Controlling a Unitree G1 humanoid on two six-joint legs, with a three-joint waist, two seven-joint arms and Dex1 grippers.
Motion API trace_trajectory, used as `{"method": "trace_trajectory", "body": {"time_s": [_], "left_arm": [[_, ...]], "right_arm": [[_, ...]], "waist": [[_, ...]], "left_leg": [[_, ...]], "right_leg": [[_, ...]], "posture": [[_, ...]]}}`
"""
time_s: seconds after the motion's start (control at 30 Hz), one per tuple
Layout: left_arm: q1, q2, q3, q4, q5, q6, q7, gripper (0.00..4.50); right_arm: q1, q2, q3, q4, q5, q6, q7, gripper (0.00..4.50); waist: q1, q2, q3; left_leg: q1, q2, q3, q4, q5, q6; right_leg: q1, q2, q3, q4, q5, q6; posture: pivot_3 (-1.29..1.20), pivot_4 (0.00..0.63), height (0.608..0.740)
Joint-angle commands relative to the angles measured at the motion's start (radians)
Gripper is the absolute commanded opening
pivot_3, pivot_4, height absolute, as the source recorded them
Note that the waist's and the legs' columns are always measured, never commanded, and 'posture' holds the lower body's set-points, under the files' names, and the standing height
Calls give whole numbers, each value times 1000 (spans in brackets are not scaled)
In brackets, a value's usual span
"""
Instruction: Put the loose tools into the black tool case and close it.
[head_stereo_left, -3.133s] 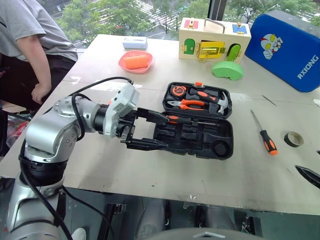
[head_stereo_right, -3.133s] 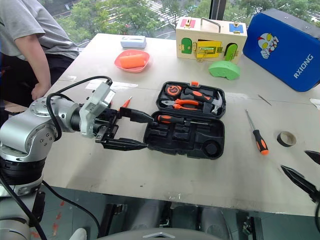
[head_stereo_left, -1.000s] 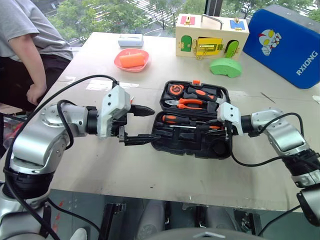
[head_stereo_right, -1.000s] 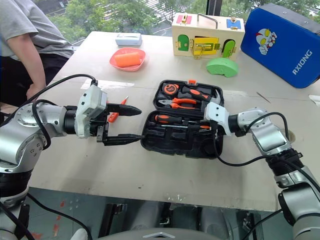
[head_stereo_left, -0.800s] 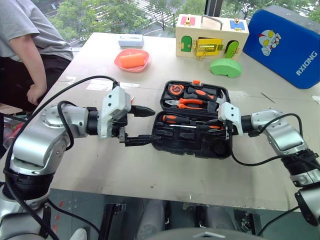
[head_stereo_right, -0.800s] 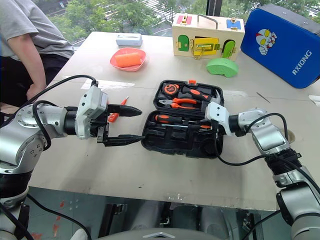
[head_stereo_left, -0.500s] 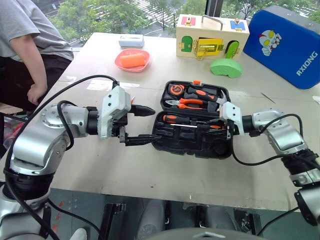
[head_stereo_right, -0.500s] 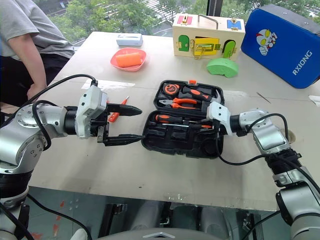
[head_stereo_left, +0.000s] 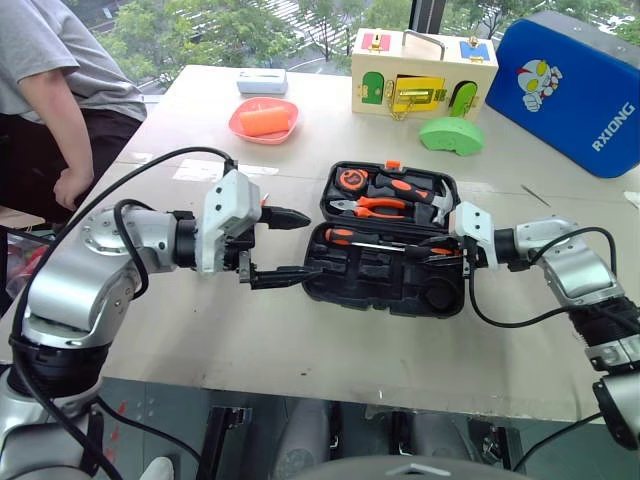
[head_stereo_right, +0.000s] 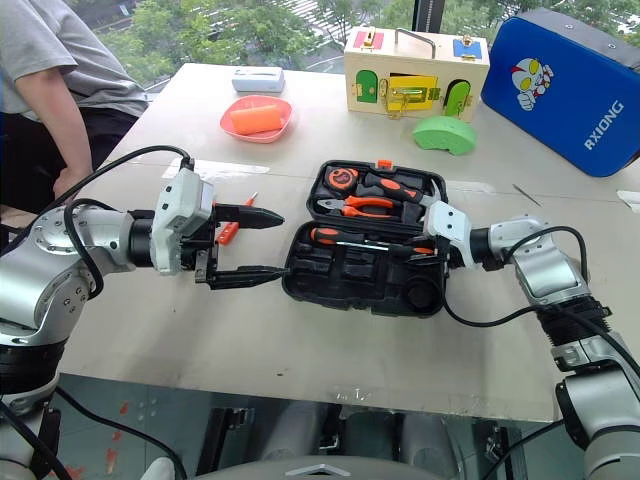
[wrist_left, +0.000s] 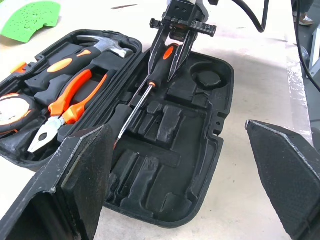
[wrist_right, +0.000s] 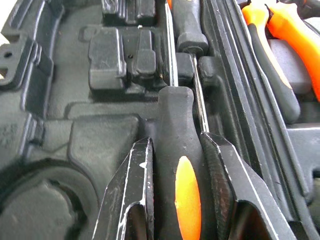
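Left hand (head_stereo_left: 285, 245): spread wide, empty, beside black tool case (head_stereo_left: 385, 285). Right hand (wrist_right: 177, 165): clamped on screwdriver (wrist_left: 150, 85) handle, over the case's front tray. Likely light, rigid, rubbery-grip handle; best held mid-handle. Table (head_stereo_left: 330, 350) beneath.

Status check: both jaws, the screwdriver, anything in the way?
Left gripper open, empty, beside the black tool case. Right gripper shut on second screwdriver, over the case's lower half. One screwdriver already seated. Nothing blocking.
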Motion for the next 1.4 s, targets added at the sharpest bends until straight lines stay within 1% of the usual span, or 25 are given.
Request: {"method": "trace_trajectory", "body": {"time_s": [0.03, 0.17, 0.27, 0.4, 0.6, 0.67, 0.7, 0.73, 0.8, 0.83, 0.87, 1.0, 1.07, 1.13, 1.17, 1.23, 1.27, 1.3, 1.4], "left_arm": [[-17, 1, 4, -4, 2, -21, -5, 4500], [-25, -2, -2, 0, 4, -22, -2, 4500], [-30, -4, -6, 5, 7, -25, -2, 4500], [-33, -7, -11, 7, 7, -28, 1, 4500], [-38, -8, -14, 7, 9, -28, 2, 4500], [-41, -7, -14, 9, 9, -27, 2, 4500], [-42, -6, -14, 11, 10, -27, 2, 4500], [-42, -5, -13, 11, 10, -27, 2, 4500], [-43, -3, -13, 13, 12, -26, 2, 4500], [-42, -3, -13, 14, 13, -27, 2, 4500], [-42, -2, -12, 15, 13, -26, 2, 4500], [-43, -4, -14, 16, 14, -26, 5, 4500], [-45, -5, -16, 20, 16, -27, 5, 4500], [-45, -6, -18, 23, 18, -28, 4, 4500], [-46, -6, -19, 23, 20, -29, 3, 4500], [-47, -7, -20, 27, 23, -32, 0, 4500], [-47, -6, -21, 27, 24, -32, 0, 4500], [-48, -6, -21, 27, 24, -32, 0, 4500], [-46, -5, -21, 26, 26, -33, -1, 4500]], "right_arm": [[6, -10, -16, -6, -17, -17, 11, 539], [10, 0, -39, -99, 40, 28, 30, 539], [6, -9, -27, -120, 23, 57, 28, 539], [8, -8, -33, -115, 12, 95, 8, 539], [15, -6, -28, -75, -9, 85, 3, 539], [20, -9, -28, -74, -7, 67, 16, 1572], [23, -11, -26, -76, -6, 60, 24, 1843], [28, -12, -30, -83, 1, 59, 29, 2397], [20, 7, -55, -108, 34, 90, 17, 2817], [11, 20, -71, -127, 59, 118, 12, 3186], [2, 31, -85, -146, 84, 150, 10, 3700], [-21, 66, -91, -217, 123, 227, -15, 3700], [-24, 79, -84, -224, 123, 238, -26, 3104], [-27, 97, -72, -210, 109, 231, -42, 2349], [-26, 104, -63, -198, 98, 219, -46, 1779], [-24, 112, -48, -176, 74, 194, -51, 966], [-22, 114, -37, -163, 56, 172, -53, 417], [-21, 115, -30, -153, 44, 157, -54, 21], [-13, 125, -5, -115, 3, 117, -64, 21]], "waist": [[0, 0, 0], [0, 0, 0], [-1, 0, 0], [-2, 0, 0], [-1, 0, 0], [-1, 0, 0], [-1, 0, 0], [-1, 0, 0], [-1, 0, 0], [-2, 0, 0], [-3, 0, 0], [-5, 1, 1], [-3, 1, 1], [0, 1, 1], [1, 1, 1], [0, 1, 1], [-1, 1, 1], [-1, 1, 1], [-3, 1, 1]], "left_leg": [[0, 0, 0, 0, 0, 0], [0, 0, 0, 0, 0, 0], [0, 0, 0, 0, 0, 0], [0, 0, 0, 0, 0, 0], [0, 0, 0, 0, 0, 0], [0, 0, 0, 0, 0, 0], [0, 0, 0, 0, 0, 0], [0, 0, 0, 0, 0, 0], [0, 0, 0, 0, 0, 0], [0, 0, 0, 0, 0, 0], [0, 0, 0, -1, 0, 0], [0, 1, 0, 0, 0, 0], [0, 0, 0, 0, 0, 0], [0, 0, 0, 0, 0, 0], [0, 0, 0, 0, 0, 0], [-1, 0, 0, 0, 0, 0], [-1, 0, 0, -1, 0, 0], [-1, 0, 0, -1, 0, 0], [-1, 0, 0, -1, 0, 0]], "right_leg": [[0, 0, 0, 0, 0, 0], [0, 0, 0, 0, 0, 0], [0, 0, 0, 0, 0, 0], [0, 0, 0, 0, 0, 0], [0, 0, 0, 0, 0, 0], [0, 0, 0, 0, 0, 0], [0, 0, 0, 0, 0, 0], [0, 0, 0, 0, 0, 0], [0, 0, 0, -1, 0, 0], [0, 0, 0, -1, 0, 0], [0, 0, 0, -1, 0, 0], [0, 0, 0, 0, 0, 0], [0, 0, 0, 0, 0, 0], [0, 0, 0, 0, 0, 0], [0, 0, 0, 0, 0, 0], [0, 0, 0, 0, 0, 0], [-1, 0, 0, 0, 0, 0], [-1, 0, 0, 0, 0, 0], [-1, 0, 0, 0, 0, 0]], "posture": [[0, 150, 735], [0, 150, 735], [0, 150, 735], [0, 150, 735], [0, 150, 735], [0, 150, 735], [0, 150, 735], [0, 150, 735], [0, 150, 735], [0, 150, 735], [0, 150, 735], [0, 150, 735], [0, 150, 735], [0, 150, 735], [0, 150, 735], [0, 150, 735], [0, 150, 735], [0, 150, 735], [0, 150, 735]]}}
